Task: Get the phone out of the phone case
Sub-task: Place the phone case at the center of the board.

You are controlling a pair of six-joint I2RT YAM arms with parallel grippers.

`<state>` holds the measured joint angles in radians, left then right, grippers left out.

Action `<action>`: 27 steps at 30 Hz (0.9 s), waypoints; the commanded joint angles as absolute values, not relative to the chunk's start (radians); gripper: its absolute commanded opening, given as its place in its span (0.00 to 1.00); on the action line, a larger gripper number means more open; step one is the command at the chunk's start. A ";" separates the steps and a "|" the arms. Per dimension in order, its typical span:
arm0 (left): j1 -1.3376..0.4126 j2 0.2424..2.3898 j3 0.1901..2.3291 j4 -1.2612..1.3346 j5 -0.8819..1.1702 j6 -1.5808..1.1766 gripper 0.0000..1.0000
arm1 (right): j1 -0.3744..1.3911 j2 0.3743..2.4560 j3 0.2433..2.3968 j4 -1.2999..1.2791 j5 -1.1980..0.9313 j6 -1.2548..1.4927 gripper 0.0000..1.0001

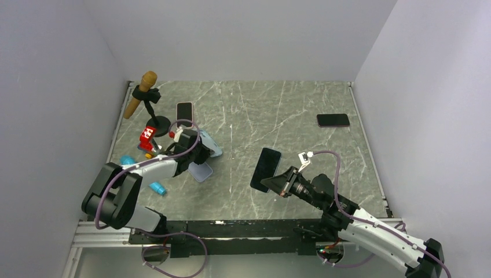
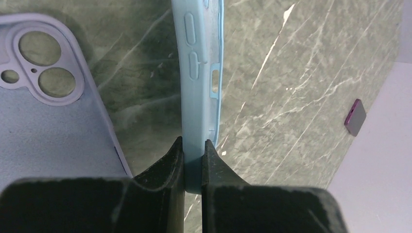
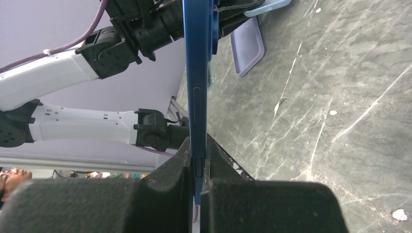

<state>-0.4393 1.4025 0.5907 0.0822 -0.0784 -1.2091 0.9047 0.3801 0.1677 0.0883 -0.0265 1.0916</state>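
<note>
Starting nearest the arms, the right tool [image 3: 197, 145] is seen clamped tight on the flat faces of a dark blue phone [image 3: 196, 73]. The bare phone is held nearly flat, screen up, well apart from both cases. A little farther off on the left, a purple case [image 2: 48, 131] is laid flat on the surface [image 2: 291, 97], with its camera holes showing. Just beside it, the left tool [image 2: 193, 150] is squeezed shut on the rim of a light blue case [image 2: 199, 58]. Farther back, a black phone [image 1: 184, 111] is laid on the left and a pink-edged phone [image 1: 333, 120] on the right. A microphone [image 1: 142, 92] on a stand is set in the far left corner.
</note>
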 commanded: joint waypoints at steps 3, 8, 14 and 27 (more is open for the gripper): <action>-0.463 1.409 0.598 0.126 -0.052 -1.254 0.00 | 0.905 0.377 0.209 0.154 -0.024 1.084 0.00; -0.471 1.414 0.608 0.047 -0.031 -1.281 0.05 | 0.906 0.381 0.207 0.160 -0.024 1.084 0.00; -0.481 1.339 0.572 0.044 -0.021 -1.295 0.44 | 0.905 0.381 0.204 0.164 -0.027 1.085 0.00; -0.481 1.038 0.636 -0.154 0.054 -1.206 0.92 | 0.905 0.347 0.248 0.009 0.046 1.050 0.00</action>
<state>-0.4778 1.1442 0.5972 -0.1024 0.0002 -1.2499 0.9047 0.3828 0.1711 0.0269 -0.0120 1.0744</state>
